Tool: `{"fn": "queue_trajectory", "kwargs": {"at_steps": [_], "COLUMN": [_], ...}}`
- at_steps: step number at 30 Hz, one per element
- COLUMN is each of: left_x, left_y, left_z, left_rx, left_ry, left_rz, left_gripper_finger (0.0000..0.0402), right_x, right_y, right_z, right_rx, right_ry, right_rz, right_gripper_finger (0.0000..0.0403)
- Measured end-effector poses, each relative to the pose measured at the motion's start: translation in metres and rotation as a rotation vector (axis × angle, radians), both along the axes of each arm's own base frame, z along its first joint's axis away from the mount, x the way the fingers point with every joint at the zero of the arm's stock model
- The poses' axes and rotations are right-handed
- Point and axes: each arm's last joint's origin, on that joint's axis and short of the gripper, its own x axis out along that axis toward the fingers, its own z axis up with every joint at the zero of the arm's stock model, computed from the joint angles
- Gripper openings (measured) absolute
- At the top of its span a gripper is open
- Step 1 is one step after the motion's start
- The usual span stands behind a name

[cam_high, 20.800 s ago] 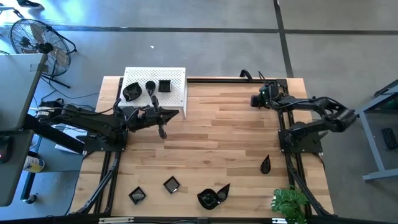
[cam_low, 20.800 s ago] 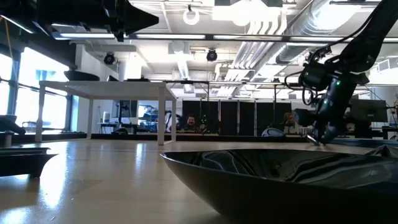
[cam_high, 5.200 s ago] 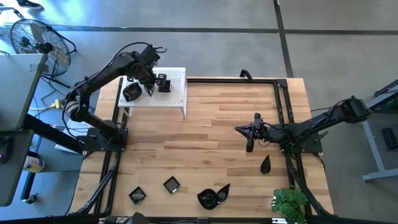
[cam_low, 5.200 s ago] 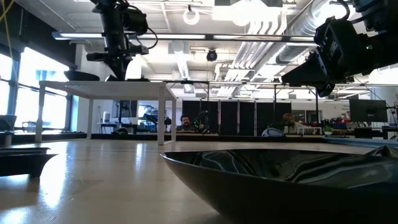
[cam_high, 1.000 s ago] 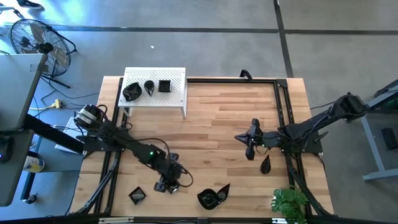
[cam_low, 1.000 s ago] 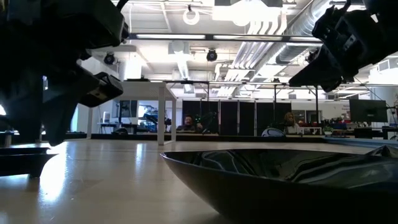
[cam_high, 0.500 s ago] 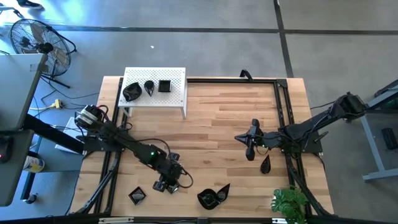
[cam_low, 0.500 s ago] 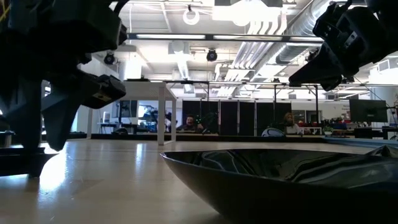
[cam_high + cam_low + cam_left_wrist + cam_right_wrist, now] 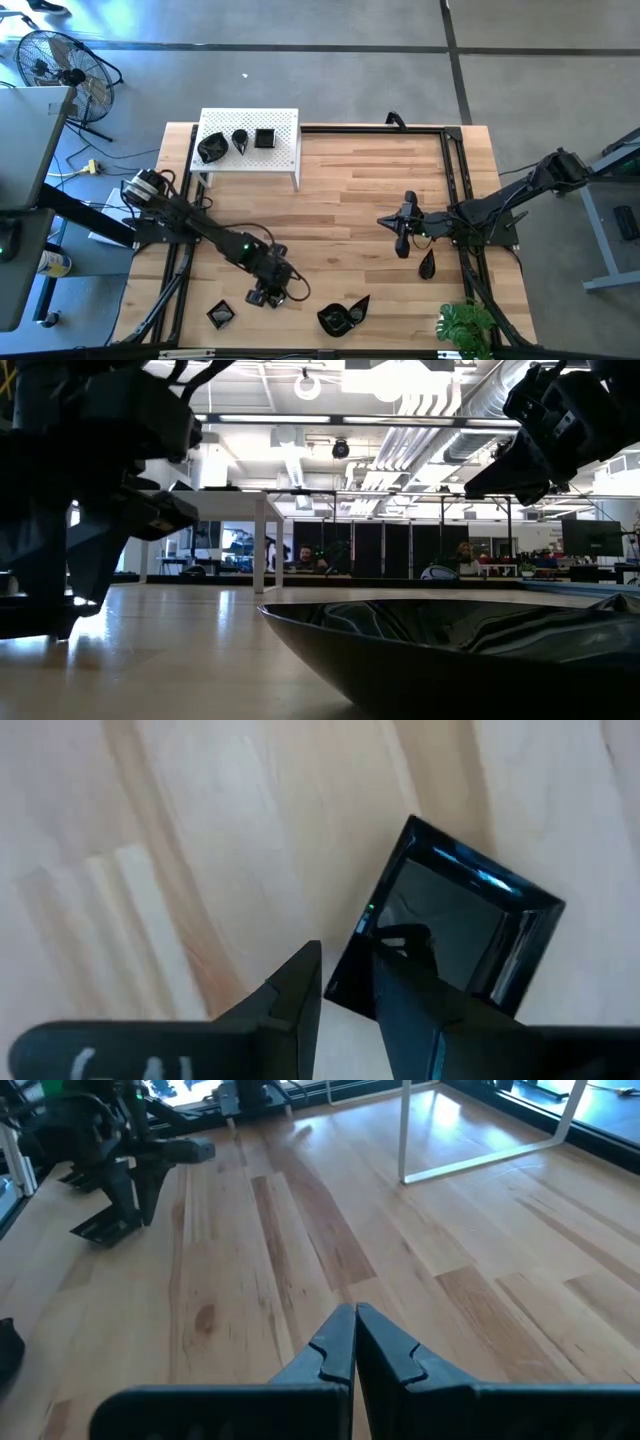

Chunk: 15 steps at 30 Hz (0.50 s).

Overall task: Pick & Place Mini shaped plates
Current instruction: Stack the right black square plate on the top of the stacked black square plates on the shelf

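Note:
A small square black plate [image 9: 460,920] lies near the table's front edge, left of the middle. My left gripper [image 9: 347,965] [image 9: 268,293] stands over it, pointing down. It is open by a narrow gap, one finger inside the plate's hollow and one outside its rim. My right gripper [image 9: 395,225] hangs shut and empty over the table's right half, near a teardrop plate [image 9: 427,265]. Another square plate [image 9: 220,314] and a wavy leaf-like plate [image 9: 340,318] lie on the wood at the front edge. Three plates sit on the white stand [image 9: 285,155]. My left gripper has the plate's side wall [image 9: 345,955], close to one corner, between its two fingers, which come from above. One finger [image 9: 410,990] is inside the hollow and one [image 9: 295,990] is outside. Whether the fingers touch the wall, I cannot tell. The plate lies on the table.
The white perforated stand is at the far left corner. A green plant [image 9: 465,325] sits at the near right corner. Black frame rails [image 9: 455,180] run along the table's sides. The middle of the wooden top is bare.
My left gripper has come down onto the square plate at the front edge, until its fingertips stand astride the plate's rim. The gap between its fingers has widened. The plate has stayed where it was.

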Motion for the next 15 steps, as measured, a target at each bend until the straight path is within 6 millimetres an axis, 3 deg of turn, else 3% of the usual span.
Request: {"fn": "queue_trajectory", "kwargs": {"at_steps": [9, 15], "left_x": [-0.008, -0.006], "left_y": [0.008, 0.013], "left_z": [0.020, 0.023], "left_rx": [0.054, -0.024], "left_ry": [-0.035, -0.001], "left_rz": [0.072, 0.085], "left_gripper_finger": [0.0086, 0.0053], "right_x": [0.000, 0.000], "right_y": [0.000, 0.000], "right_z": [0.000, 0.000], "right_rx": [-0.003, -0.002], "right_ry": [0.000, -0.004], "right_rz": [-0.002, -0.003], "right_gripper_finger": [0.0001, 0.0001]}}
